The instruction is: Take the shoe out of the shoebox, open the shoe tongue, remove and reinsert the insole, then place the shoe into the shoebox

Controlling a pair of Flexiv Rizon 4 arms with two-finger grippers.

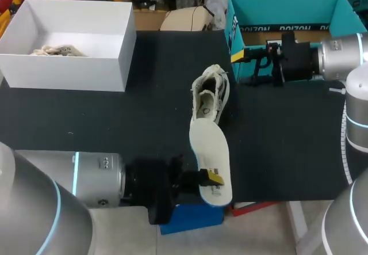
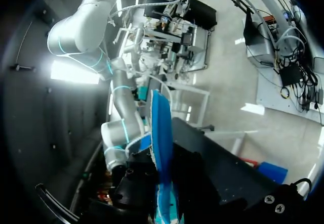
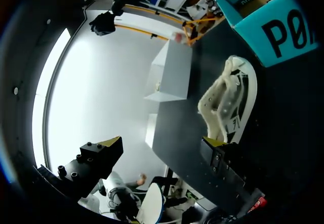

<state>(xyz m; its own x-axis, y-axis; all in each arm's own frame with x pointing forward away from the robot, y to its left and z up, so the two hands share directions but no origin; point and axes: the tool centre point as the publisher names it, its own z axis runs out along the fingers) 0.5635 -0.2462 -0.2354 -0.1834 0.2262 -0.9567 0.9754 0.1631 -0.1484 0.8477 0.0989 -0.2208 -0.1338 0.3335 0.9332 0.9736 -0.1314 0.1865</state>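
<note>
1. My left gripper is at the table's near edge, just right of its middle. Its fingers are clamped on the near end of the insole. In the left wrist view the insole stands edge-on between the fingers, with its blue underside showing.
2. The insole runs from the near edge toward the table's centre, white face up. Its far end meets the near end of the shoe. I cannot tell whether it enters the shoe.
3. The cream shoe lies on the table's centre, outside both boxes, with its opening visible from above.
4. My right gripper is near the far right corner, beside the teal shoebox. Its fingers are wide apart and grip nothing. The shoe lies ahead of it, apart from both fingertips.
5. The teal shoebox stands open at the far right corner.
6. A white box stands open at the far left corner and contains a cream item.
</note>
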